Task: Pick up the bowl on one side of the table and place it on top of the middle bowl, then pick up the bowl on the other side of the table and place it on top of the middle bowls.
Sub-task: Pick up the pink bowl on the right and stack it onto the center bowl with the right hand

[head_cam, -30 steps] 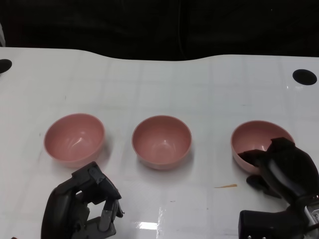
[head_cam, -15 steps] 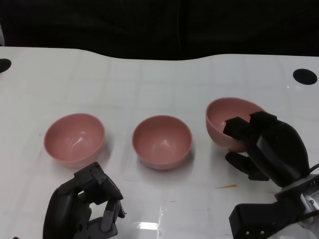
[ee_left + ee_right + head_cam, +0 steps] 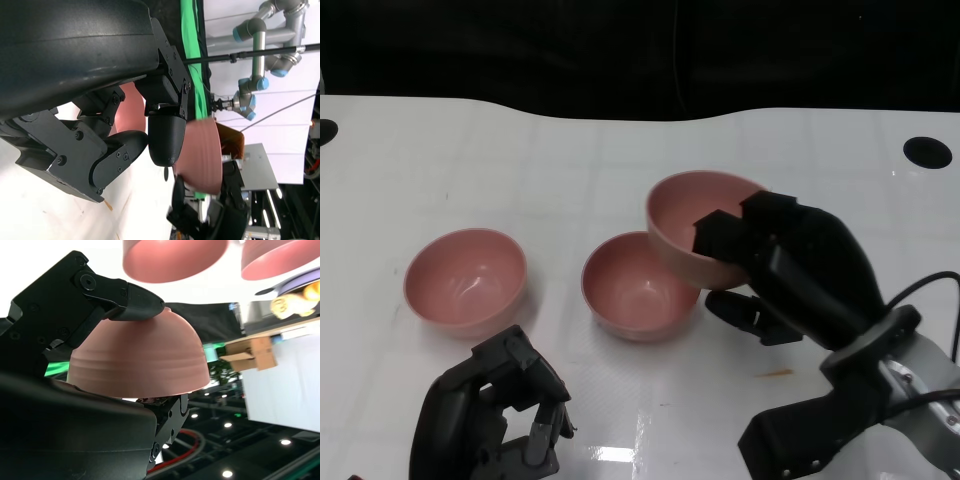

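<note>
Table (image 3: 570,150) is plain white with a dark hole near its right edge (image 3: 929,152), and none of the three pink bowls carries any writing or logo I can read. Right hand (image 3: 770,265) pinches the lifted bowl (image 3: 695,235) by its rim, fingers inside and outside the wall, tilted, held off the surface just beside and partly over the middle bowl (image 3: 638,285) at the table's centre. Left bowl (image 3: 465,280) sits nearer the left edge, and the left hand (image 3: 500,415) hangs by the near edge with fingers curled in on nothing.
</note>
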Tool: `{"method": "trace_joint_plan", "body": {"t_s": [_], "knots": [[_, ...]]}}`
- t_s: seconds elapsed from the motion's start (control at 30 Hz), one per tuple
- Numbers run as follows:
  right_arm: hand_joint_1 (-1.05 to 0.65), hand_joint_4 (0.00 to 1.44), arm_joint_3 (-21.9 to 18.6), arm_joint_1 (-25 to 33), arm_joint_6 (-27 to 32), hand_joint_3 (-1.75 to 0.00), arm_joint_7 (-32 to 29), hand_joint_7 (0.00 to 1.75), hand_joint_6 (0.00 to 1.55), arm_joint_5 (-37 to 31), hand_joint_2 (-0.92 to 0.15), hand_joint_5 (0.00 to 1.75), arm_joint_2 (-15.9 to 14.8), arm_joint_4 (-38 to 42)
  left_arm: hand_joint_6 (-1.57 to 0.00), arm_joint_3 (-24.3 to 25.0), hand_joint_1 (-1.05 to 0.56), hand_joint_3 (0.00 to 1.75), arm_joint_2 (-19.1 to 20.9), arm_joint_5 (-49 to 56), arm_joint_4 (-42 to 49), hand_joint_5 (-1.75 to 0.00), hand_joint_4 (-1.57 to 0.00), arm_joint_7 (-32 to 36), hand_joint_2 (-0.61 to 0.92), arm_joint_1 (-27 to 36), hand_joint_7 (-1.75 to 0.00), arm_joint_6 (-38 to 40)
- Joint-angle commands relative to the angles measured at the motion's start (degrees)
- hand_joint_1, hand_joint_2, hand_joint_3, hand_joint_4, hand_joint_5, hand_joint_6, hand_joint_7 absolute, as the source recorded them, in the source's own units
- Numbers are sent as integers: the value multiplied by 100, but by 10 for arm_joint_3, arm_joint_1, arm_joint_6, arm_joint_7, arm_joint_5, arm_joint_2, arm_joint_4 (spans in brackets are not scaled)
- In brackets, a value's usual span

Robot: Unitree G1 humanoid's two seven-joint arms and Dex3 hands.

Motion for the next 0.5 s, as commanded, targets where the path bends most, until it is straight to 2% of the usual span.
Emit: {"method": "trace_joint_plan", "body": {"t_s": [0.03,0.4,0.47,0.5], "knots": [[-18,99,13,-28,-7,-115,-14,175,75,-14,-32,175,10,28,-79,1,-9,116,2,-2,-3,-172,-84,4,52,2,-151,0],[-19,98,61,-94,-12,-125,-83,175,74,-57,-27,175,47,152,-79,-3,-9,120,-2,-4,-4,-172,-85,2,48,4,-151,-5],[-22,98,74,-111,-13,-128,-95,170,76,-65,-25,175,57,188,-80,-4,-10,118,-4,-4,-6,-173,-85,3,50,5,-150,-4],[-25,98,83,-120,-14,-116,-95,133,85,-68,-32,175,63,209,-80,-5,-10,117,-4,-3,-8,-173,-85,4,50,6,-150,-3]]}}
